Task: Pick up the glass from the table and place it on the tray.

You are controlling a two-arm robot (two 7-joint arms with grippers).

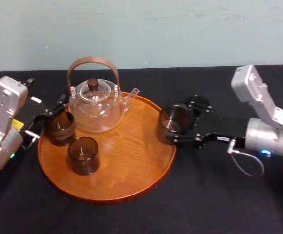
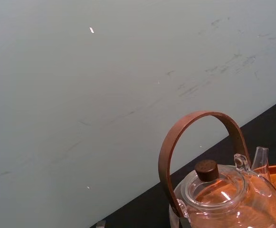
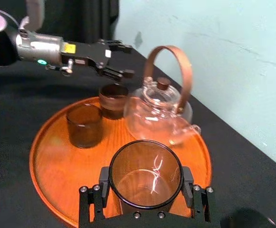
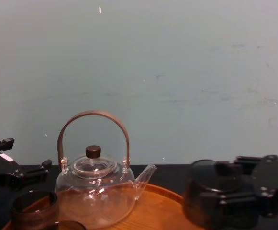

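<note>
Right tool (image 1: 181, 126) clamped on the glass (image 1: 173, 124), one black finger against each side of its wall. The glass is upright and open-mouthed, at the right rim of the round wooden tray (image 1: 126, 156). The head view places the glass overlapping that rim. Its base hangs clear above the wood. In the right wrist view the fingers (image 3: 102, 183) are distinct on either side of the glass. In the chest view the glass and the tool merge into one dark mass at lower right, cut off by the frame's lower edge.

Left tool (image 1: 48, 119) at the tray's left rim, just beside a second glass (image 1: 59, 127). Seen far off in the right wrist view, its fingers stand apart with nothing between them. From the head view, contact with that glass cannot be settled. A third glass (image 1: 83, 155) stands nearer the robot on the tray, apart from the second.

Glass teapot (image 1: 95, 109) with arched brown handle and brown lid knob, at the tray's far side, spout towards the held glass. The left wrist view shows the teapot's upper half, its body cropped, against the pale wall. Black-draped surface (image 1: 204, 204) under the tray.
</note>
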